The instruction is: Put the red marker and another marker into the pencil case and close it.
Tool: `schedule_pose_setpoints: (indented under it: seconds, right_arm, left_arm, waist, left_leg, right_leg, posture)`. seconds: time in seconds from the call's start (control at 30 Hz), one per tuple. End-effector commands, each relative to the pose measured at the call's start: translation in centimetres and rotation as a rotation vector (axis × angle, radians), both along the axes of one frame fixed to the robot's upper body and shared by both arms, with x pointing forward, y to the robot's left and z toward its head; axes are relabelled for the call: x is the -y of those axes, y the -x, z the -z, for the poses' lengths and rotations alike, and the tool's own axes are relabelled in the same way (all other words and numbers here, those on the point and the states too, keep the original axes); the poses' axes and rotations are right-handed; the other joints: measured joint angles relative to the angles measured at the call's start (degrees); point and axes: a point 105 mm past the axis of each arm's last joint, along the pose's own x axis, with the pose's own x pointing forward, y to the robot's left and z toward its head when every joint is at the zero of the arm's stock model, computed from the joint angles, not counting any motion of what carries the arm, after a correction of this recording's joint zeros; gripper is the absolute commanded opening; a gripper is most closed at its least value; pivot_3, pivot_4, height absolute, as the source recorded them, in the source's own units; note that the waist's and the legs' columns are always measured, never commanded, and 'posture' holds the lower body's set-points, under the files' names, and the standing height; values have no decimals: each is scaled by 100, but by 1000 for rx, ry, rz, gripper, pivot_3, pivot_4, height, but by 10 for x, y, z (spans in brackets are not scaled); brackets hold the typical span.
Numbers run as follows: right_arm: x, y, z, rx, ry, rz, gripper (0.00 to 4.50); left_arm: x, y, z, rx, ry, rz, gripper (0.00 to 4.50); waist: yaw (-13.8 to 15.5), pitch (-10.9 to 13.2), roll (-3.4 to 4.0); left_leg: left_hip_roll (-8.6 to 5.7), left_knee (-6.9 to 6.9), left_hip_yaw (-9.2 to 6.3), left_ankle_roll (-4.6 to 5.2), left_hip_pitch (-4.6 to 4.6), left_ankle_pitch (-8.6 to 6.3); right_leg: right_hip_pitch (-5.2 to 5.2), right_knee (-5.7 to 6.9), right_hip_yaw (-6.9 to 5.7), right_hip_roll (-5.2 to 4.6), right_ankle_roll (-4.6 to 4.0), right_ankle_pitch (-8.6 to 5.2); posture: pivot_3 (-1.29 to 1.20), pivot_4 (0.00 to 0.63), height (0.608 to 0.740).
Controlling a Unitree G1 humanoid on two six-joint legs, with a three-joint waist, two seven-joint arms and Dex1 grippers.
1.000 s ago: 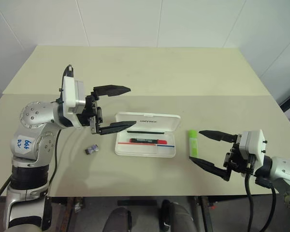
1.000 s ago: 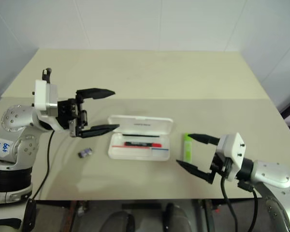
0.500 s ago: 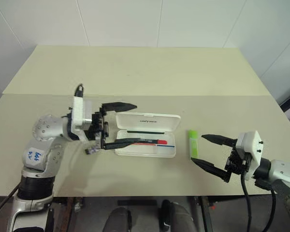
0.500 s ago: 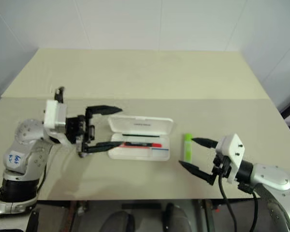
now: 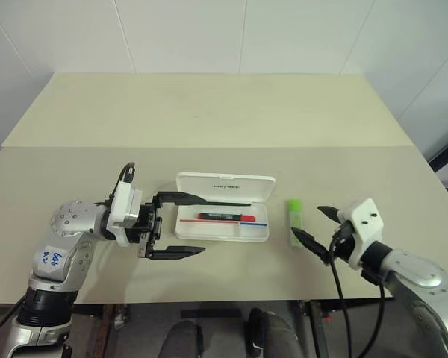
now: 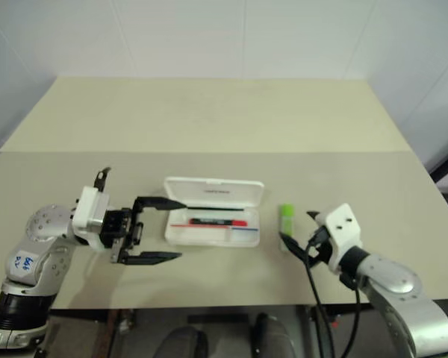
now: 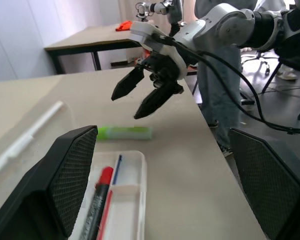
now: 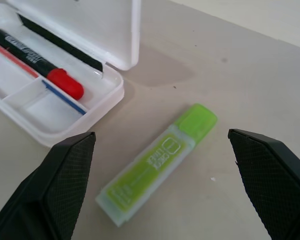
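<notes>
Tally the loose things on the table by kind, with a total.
Markers: 2 – slim red-capped marker with dark barrel lying in the case; chunky lime-green highlighter on the table beside it.
Cases: 1 – flat white hard-plastic pencil case, lid open.
Total: 3

I see even, bright, diffuse overhead light. The pencil case lid casts a soft shadow. Close-up fingers in my wrist feeds are slightly blurred.

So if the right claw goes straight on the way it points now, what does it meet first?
Most likely the green marker, lying on the table between the open right claw and the pencil case. The claw points slightly downward at it, though depth is uncertain.
</notes>
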Motion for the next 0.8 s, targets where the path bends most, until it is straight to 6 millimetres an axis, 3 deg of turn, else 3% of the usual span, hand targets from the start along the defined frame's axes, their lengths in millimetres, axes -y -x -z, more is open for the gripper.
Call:
schedule_pose_setpoints:
  seconds: [0.03, 0.8]
  right_arm:
    - [-3, -3, -7, 27, 5, 30, 4500]
    - [-6, -11, 8, -64, -11, 123, 4500]
  left_arm:
    - [-1, 4, -4, 29, 4, 20, 4447]
    - [6, -3, -5, 53, 42, 59, 4447]
  waist:
    - [0, 0, 0]
    - [-13, 0, 0]
  left_leg:
    - [0, 0, 0, 1, 0, 0]
    - [0, -9, 1, 6, -6, -3]
  right_leg:
    - [0, 0, 0, 0, 0, 0]
    - [0, -2, -3, 2, 5, 3]
  posture:
    - [0, 150, 740]
    - [0, 150, 740]
